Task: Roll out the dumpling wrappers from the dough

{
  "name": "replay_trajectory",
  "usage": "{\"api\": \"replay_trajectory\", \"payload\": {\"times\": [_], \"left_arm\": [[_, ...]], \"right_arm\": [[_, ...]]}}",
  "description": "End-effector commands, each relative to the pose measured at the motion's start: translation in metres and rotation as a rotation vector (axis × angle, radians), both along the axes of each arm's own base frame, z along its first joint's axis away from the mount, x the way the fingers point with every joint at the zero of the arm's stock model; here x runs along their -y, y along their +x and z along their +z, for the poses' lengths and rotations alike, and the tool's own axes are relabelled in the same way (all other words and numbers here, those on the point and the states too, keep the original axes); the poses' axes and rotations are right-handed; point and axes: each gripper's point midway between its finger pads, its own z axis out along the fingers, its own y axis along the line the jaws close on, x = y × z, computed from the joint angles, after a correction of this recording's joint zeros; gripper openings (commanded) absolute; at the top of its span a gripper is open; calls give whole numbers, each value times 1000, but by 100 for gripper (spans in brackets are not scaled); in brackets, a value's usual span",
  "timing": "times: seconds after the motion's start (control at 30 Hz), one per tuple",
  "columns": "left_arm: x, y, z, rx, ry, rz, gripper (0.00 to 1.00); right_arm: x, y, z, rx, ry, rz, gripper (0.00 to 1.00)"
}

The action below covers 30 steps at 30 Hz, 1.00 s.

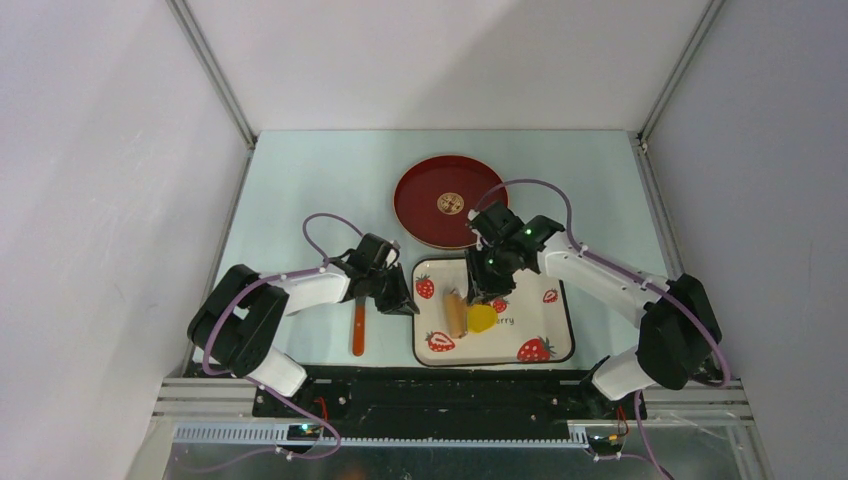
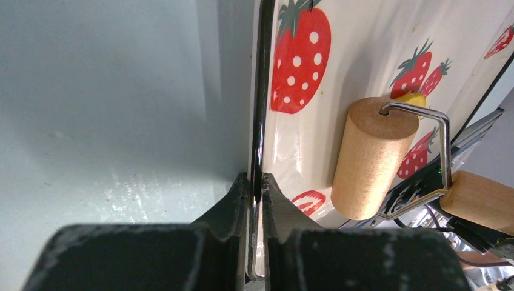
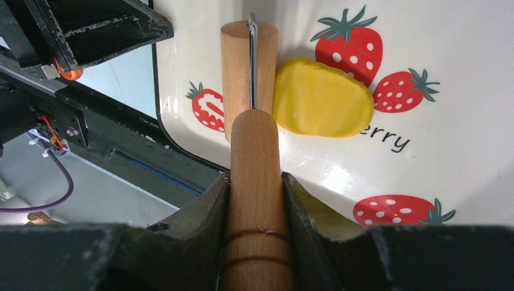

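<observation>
Grips the roller (image 3: 248, 73) by its wooden handle (image 3: 254, 151) with the right gripper (image 3: 254, 179), fingers pressed hard on both sides of it. Finds the dough (image 3: 321, 98), a flattened yellow oval, at about 5 o'clock of that gripper, lying on the tray (image 3: 460, 73) with its edge against the 3 o'clock side of the roller. Pinches the tray's 9 o'clock rim with the left gripper (image 2: 256, 182), jaws drawn almost together on the thin edge. Catches from the left wrist only a sliver of dough past the far end of the roller, yet shows plainly the wire bracket (image 2: 445, 145) joining roller to handle. Gives from the right wrist the dough's whole outline and the printed letters (image 3: 388, 139) just beside it at 5 o'clock. Adds from overhead what neither wrist offers: an orange-handled tool (image 1: 358, 328) flat on the table (image 1: 300, 180) at 7 o'clock of the left gripper. Shows, farther off at 12 o'clock of the tray, a red plate (image 1: 420, 210) with a gold emblem (image 1: 451, 203) at its centre. Holds in the tray just the roller and the dough.
</observation>
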Motion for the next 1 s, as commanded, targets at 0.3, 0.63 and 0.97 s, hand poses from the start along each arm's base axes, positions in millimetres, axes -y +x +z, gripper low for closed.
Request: {"api": "replay_trajectory", "payload": {"times": [0.3, 0.63, 0.97], "left_arm": [[-20, -12, -25, -59, 116, 19, 0], [-20, -12, -25, -61, 115, 17, 0], [-20, -12, -25, -61, 114, 16, 0]], "right_arm": [[-29, 2, 79, 256, 164, 228, 0], [6, 21, 142, 679, 127, 442, 0], [33, 11, 134, 843, -42, 912, 0]]}}
